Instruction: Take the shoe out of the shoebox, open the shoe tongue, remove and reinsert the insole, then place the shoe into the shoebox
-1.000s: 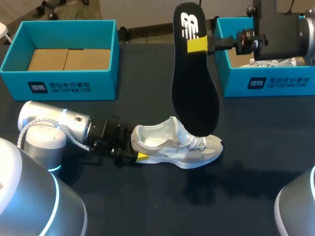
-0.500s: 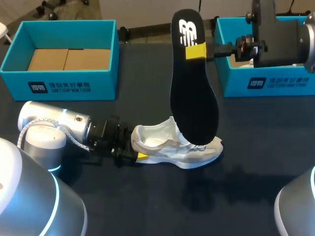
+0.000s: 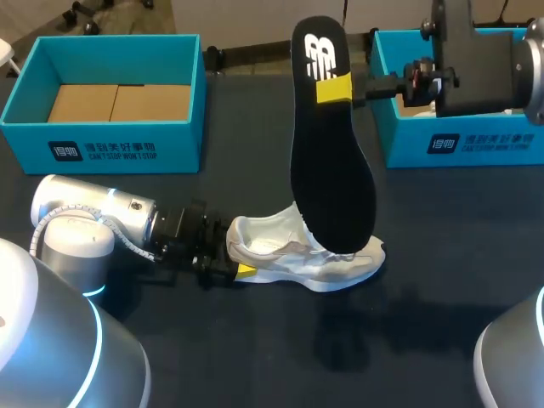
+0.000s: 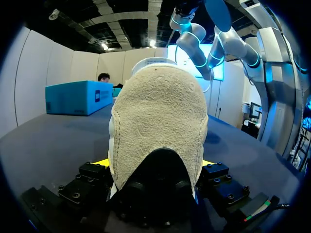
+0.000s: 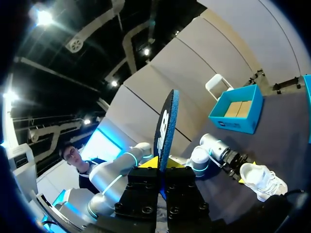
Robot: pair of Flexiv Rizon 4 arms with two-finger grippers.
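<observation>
table (image 3: 255,348): dark top, everything's sitting on it
left shoebox (image 3: 102,151): teal, open, far left side, only the brown cardboard floor showing inside
right shoebox (image 3: 476,146): same teal, far right, something white in it, can't tell what; my right arm hangs over it
shoe (image 3: 293,255): white-ish sneaker lying on the table around the middle, well away from both boxes, heel toward my left arm, toe pointing right
insole (image 3: 331,170): black, up in the air standing nearly on end, its lower end high above the shoe
left gripper (image 4: 155,165): low at the table, yellow tips clamped on either side of the shoe's heel
right gripper (image 5: 163,167): fingers pinched on the insole's upper end, close to the white logo
</observation>
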